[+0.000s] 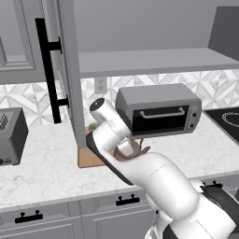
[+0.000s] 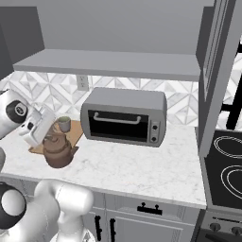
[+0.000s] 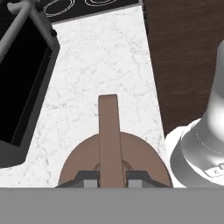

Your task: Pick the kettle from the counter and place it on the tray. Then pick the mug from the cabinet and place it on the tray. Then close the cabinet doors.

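While the arm reaches low over the counter [image 2: 142,165], the gripper [image 3: 111,180] sits clamped on the handle [image 3: 109,135] of the kettle [image 2: 58,152] — in the hand view both finger tips press against the brown handle strip from either side, the rounded kettle body spreading below them.

Kettle position: seen from the right base view, it is at the left end of the counter, by the near edge of the tray [image 2: 71,132]. Whether its base is touching the counter or slightly lifted cannot be told. In the left base view the kettle is mostly hidden behind the white forearm; only brown slivers show.

Mug [image 2: 64,124]: beige, greenish rim, upright at the back of the tray, just behind the kettle and apart from it.

Toaster oven [image 2: 124,117] stands on the counter to the right of the tray, well apart from the kettle. Cabinet [image 2: 113,64] shelf above — door [image 1: 60,70] stands open, black bar handle [image 1: 46,70] on it. Toaster [image 1: 11,135] sits at far left of the counter in the left base view; stovetop [image 2: 227,165] at far right.
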Robot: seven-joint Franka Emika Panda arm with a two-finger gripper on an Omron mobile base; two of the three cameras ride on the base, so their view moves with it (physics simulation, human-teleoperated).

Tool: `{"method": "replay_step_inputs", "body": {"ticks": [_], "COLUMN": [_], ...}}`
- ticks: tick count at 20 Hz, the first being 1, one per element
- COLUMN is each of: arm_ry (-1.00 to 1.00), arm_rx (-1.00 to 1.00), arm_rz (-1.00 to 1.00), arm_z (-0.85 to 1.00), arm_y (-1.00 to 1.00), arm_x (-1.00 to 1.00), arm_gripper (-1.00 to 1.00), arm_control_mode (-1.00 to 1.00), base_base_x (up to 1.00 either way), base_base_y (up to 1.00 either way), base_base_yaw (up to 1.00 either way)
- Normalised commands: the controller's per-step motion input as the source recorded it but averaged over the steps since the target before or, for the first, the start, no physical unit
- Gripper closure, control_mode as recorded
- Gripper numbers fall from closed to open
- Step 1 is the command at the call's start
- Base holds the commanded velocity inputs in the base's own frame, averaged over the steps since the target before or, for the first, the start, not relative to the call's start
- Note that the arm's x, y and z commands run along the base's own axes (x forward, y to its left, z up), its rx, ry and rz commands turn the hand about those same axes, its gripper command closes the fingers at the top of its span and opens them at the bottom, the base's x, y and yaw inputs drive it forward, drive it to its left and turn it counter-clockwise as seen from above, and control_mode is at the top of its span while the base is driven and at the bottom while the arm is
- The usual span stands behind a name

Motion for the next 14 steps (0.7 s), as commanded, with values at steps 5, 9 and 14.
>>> {"method": "replay_step_inputs", "body": {"ticks": [5,9,14], "arm_ry": [0.0,0.0,-0.03], "arm_rx": [0.0,0.0,0.0], "arm_rz": [0.0,0.0,0.0], "arm_z": [0.01,0.0,0.0], "arm_y": [0.44,0.32,0.27], "arm_x": [0.43,0.43,0.38], "arm_gripper": [1.0,1.0,1.0], "arm_control_mode": [-1.0,-1.0,-1.0], "base_base_x": [0.0,0.0,0.0], "base_base_y": [0.0,0.0,0.0], "base_base_yaw": [0.0,0.0,0.0]}}
